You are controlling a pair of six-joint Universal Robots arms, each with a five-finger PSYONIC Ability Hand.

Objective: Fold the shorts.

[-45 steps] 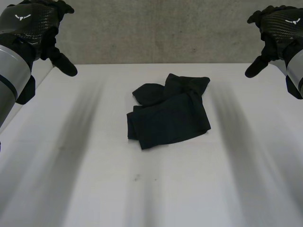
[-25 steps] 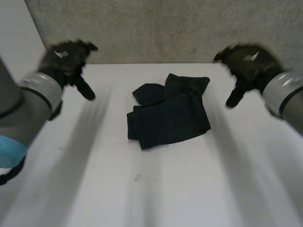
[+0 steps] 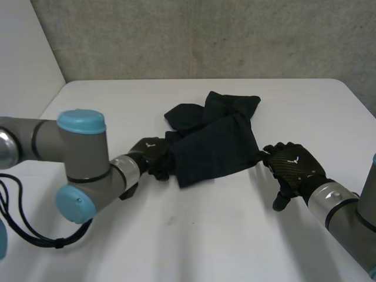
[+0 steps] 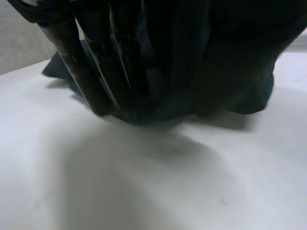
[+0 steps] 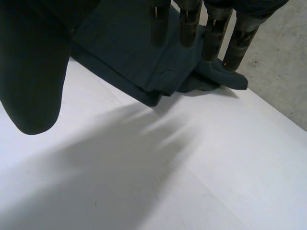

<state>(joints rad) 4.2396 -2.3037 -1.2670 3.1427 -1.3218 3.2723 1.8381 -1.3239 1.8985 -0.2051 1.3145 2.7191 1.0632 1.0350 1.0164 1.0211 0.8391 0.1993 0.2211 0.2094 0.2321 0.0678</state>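
One shorts [image 3: 214,147] bundle lies between left hand [image 3: 151,155] and right hand [image 3: 294,167].

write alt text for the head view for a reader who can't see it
Dark, loosely bunched shorts lie in the middle of a white table, with the robot's left hand at their left edge and its right hand at their right edge. A grey concrete wall runs behind it.

No legible text, numerals or brand names. Sole marking: a small white emblem [image 3: 151,144], no letters, on the back of the black left hand [image 3: 154,158] and likewise the black right hand [image 3: 297,170].
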